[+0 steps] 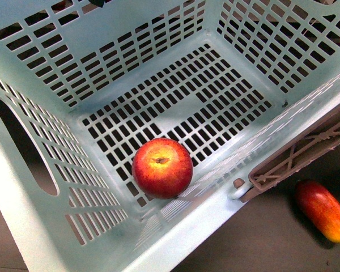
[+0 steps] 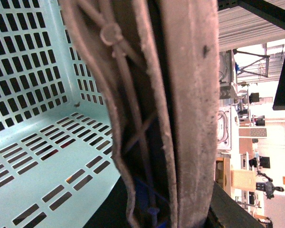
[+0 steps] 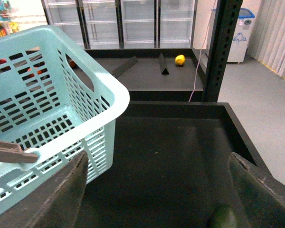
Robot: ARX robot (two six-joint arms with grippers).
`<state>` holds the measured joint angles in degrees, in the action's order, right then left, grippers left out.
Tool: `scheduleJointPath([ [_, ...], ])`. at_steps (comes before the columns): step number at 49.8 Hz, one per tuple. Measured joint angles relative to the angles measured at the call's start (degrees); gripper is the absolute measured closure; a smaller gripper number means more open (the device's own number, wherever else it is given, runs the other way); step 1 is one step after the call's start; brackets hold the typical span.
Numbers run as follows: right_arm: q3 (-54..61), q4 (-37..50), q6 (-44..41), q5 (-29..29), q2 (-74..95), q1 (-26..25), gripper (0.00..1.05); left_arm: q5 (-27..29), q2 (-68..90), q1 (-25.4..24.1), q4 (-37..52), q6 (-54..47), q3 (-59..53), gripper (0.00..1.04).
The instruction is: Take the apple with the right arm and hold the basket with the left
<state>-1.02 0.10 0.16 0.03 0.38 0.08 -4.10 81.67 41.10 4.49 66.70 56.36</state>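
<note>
The teal basket (image 1: pixel 204 226) fills the front view, its corners set diagonally to the robot. Its brown latticed handle (image 1: pixel 306 153) hangs outside the right-hand rim. The same handle crowds the left wrist view, with the left hand closed on it. The right hand (image 3: pixel 157 160) hovers beside the basket over the dark worktop (image 1: pixel 260 243), fingers spread wide and empty. The apple (image 1: pixel 162 168) sits on the basket's slotted floor by the near wall, stem dimple pointing up. Outside lies an oval red fruit (image 1: pixel 323 211), its yellow end towards the robot's right. A small green object (image 3: pixel 222 218), perhaps fruit, lies below the right hand.
</note>
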Motion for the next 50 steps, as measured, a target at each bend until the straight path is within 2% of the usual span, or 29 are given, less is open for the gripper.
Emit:
scheduleJointPath([
  [1,0.0,0.0,0.0,0.0,0.0,0.0,0.12,0.5,0.2,0.2,-0.6,0.1,0.2,0.87],
  [2,0.0,0.0,0.0,0.1,0.0,0.0,0.09,5.6,1.3,1.0,-4.7,1.0,2.1,0.87],
  [3,0.0,0.0,0.0,0.2,0.0,0.0,0.08,8.2,1.8,1.5,-7.7,1.9,3.7,0.87],
  [7,0.0,0.0,0.0,-0.2,0.0,0.0,0.09,28.2,8.2,3.7,-29.8,9.3,15.5,0.87],
  [11,0.0,0.0,0.0,-0.3,0.0,0.0,0.09,41.7,11.3,3.7,-43.9,14.0,20.3,0.87],
  [13,0.0,0.0,0.0,0.0,0.0,0.0,0.09,47.4,11.8,2.8,-48.8,15.1,20.8,0.87],
  [14,0.0,0.0,0.0,0.0,0.0,0.0,0.09,48.3,11.9,2.4,-50.1,15.1,20.9,0.87],
  [15,0.0,-0.1,0.0,0.3,0.0,0.0,0.09,53.5,12.2,1.0,-52.6,15.4,20.8,0.87],
  [19,0.0,-0.1,0.0,0.3,-0.1,0.0,0.09,59.7,11.9,-3.5,-52.6,13.6,20.5,0.87],
  [23,0.0,-0.1,0.0,0.0,-0.1,0.0,0.09,58.0,9.9,-7.2,-49.1,13.7,19.7,0.88],
  [32,0.0,-0.1,0.0,0.0,-0.1,0.0,0.09,45.3,8.1,-13.9,-38.1,16.9,14.0,0.88],
  [37,0.0,-0.1,0.0,0.0,-0.1,0.0,0.09,40.3,8.6,-16.4,-32.9,18.9,12.3,0.88],
  [50,0.0,-0.1,0.0,0.0,-0.1,0.0,0.09,35.4,11.3,-22.4,-22.3,19.4,10.8,0.88],
])
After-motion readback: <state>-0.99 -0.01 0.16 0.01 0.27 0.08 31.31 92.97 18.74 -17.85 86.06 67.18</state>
